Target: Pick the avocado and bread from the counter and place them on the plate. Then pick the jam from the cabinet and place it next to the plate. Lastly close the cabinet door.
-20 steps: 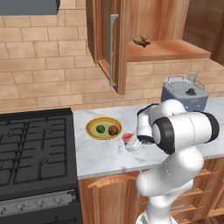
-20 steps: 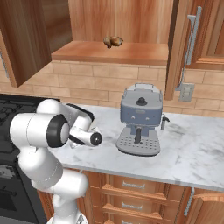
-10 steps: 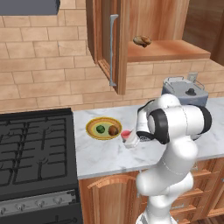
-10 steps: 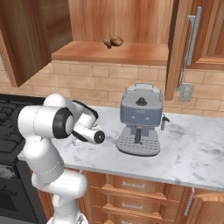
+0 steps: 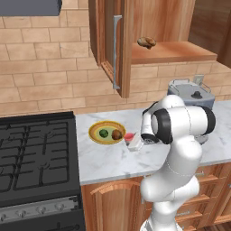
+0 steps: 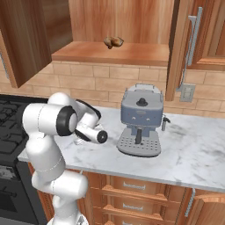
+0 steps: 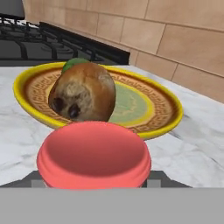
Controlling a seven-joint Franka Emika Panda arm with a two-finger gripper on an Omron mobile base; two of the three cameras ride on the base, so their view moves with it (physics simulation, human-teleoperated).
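The plate (image 5: 96,127), yellow-rimmed with a pale green centre, lies on the white marble counter (image 5: 103,160) beside the stove. On it sit the dark green avocado (image 5: 103,133) and the brown bread (image 5: 117,134). My gripper (image 5: 133,140) reaches in low from the right and is shut on the red jam (image 5: 130,136), just off the plate's right rim. In the hand view the jam (image 7: 94,153) fills the foreground between my fingertips, with the bread (image 7: 83,97) right behind it, the avocado (image 7: 75,64) peeking over the bread, and the plate (image 7: 168,103) under both. The cabinet door (image 5: 108,27) stands open.
A lumpy tan pastry (image 5: 146,42) lies on the open cabinet's shelf (image 5: 176,52). A grey coffee machine (image 6: 139,121) stands on the counter to the right of my arm. The black stove (image 5: 36,153) borders the counter on the left. A brick wall runs behind.
My arm's upper links have swung left and nearer the plate. The gripper and jam have stayed low beside the plate's right rim, shifting only slightly.
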